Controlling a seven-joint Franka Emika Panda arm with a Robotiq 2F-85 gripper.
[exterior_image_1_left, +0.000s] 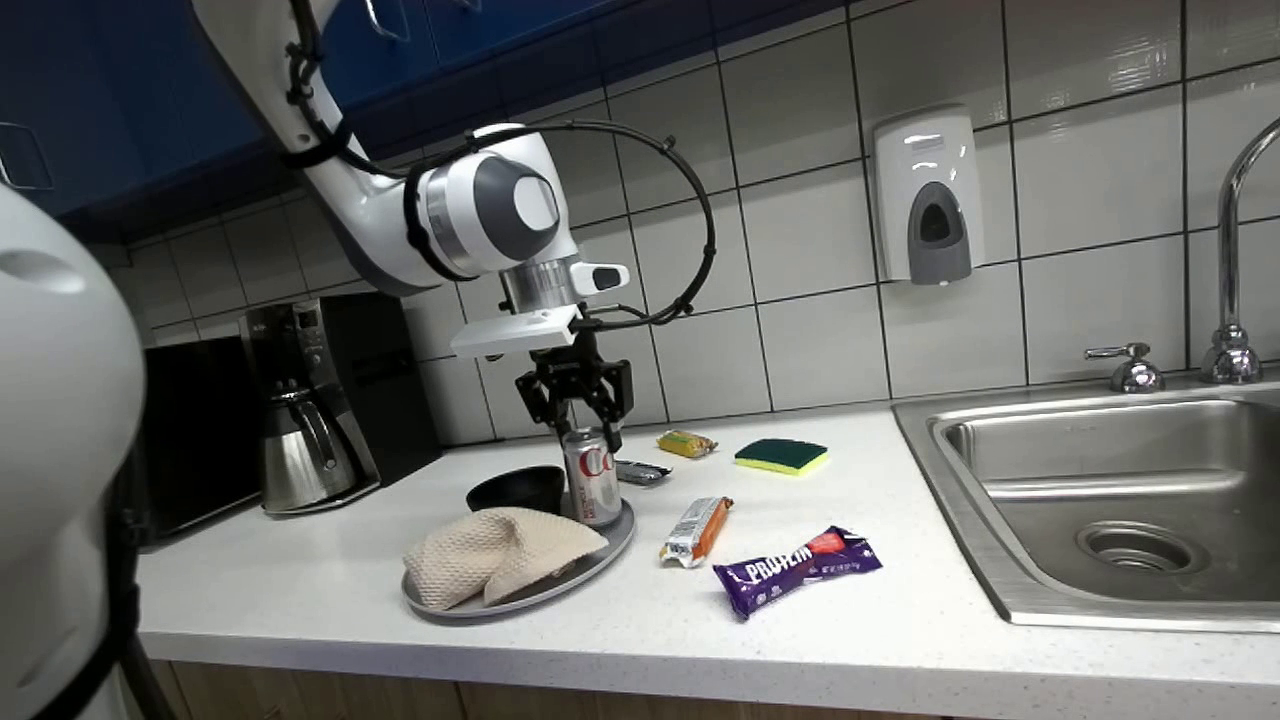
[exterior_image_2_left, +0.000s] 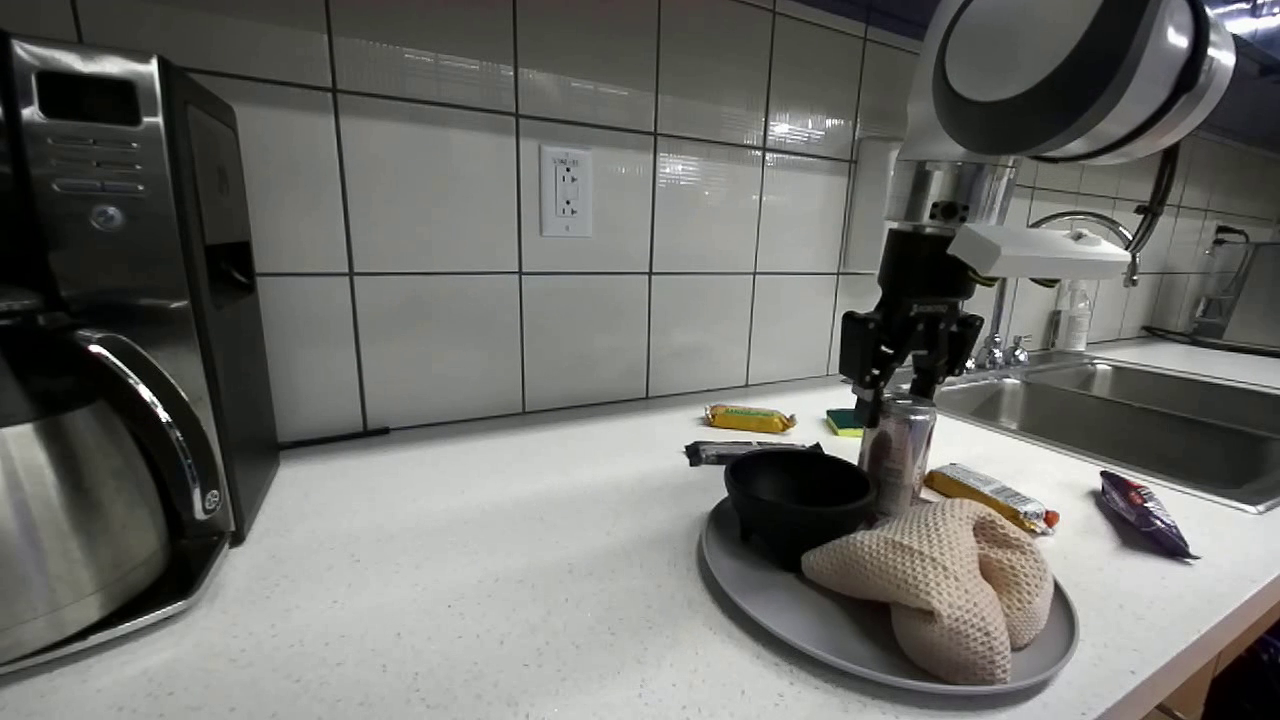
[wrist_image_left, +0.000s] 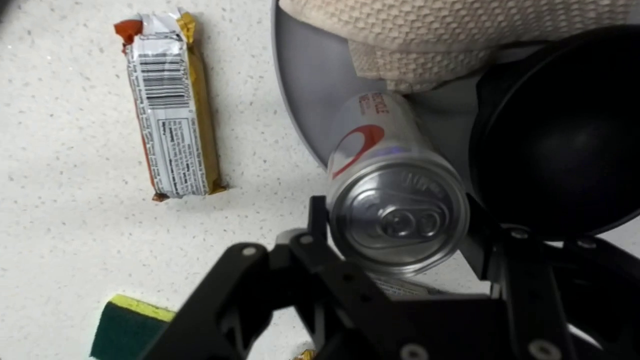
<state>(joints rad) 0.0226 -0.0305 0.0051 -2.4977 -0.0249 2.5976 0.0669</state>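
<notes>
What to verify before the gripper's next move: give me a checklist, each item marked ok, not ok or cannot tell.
1. Grip on the can: ok, the gripper has its fingers closed against both sides near the top.
2. Lean of the can: ok, it looks upright in an exterior view.
3. Base of the can off the plate: cannot tell, contact does not show clearly.
4. Room by the bowl: not ok, its rim is very close to the can and one finger.
5. Gap to the cloth: cannot tell, it lies on the plate near the can's base.
6. Place of the sponge: ok, on the counter, apart from the plate.
</notes>
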